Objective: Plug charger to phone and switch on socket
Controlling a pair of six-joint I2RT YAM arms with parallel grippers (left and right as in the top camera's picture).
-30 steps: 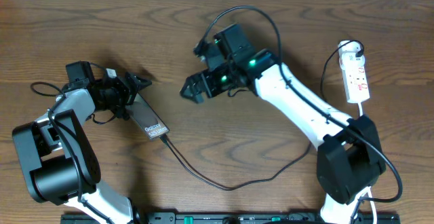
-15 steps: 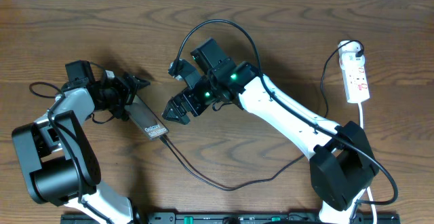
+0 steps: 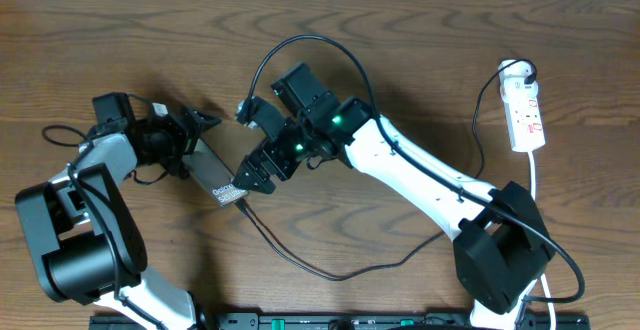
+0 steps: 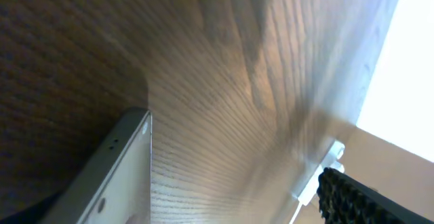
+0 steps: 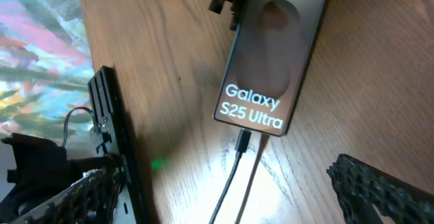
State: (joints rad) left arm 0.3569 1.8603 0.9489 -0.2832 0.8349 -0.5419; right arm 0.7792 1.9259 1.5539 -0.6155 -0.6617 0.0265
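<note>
Socket [image 3: 526, 113] switch too small to tell

Wooden table with phone, cable and power strip

The brown wood-grain table [image 3: 420, 60] carries a Galaxy S25 Ultra phone [image 3: 225, 185] at about 9 o'clock from centre, lettering up. A thin black charger cable [image 3: 330, 273] meets the phone's lower short edge, sags toward 6 o'clock, then rises toward 4 o'clock. A white power strip [image 3: 525, 115] with red markings lies near the 2 o'clock edge, its white cord [image 3: 533, 170] trailing toward 4 o'clock. A black rail [image 3: 330, 322] runs along the 6 o'clock edge.
</note>
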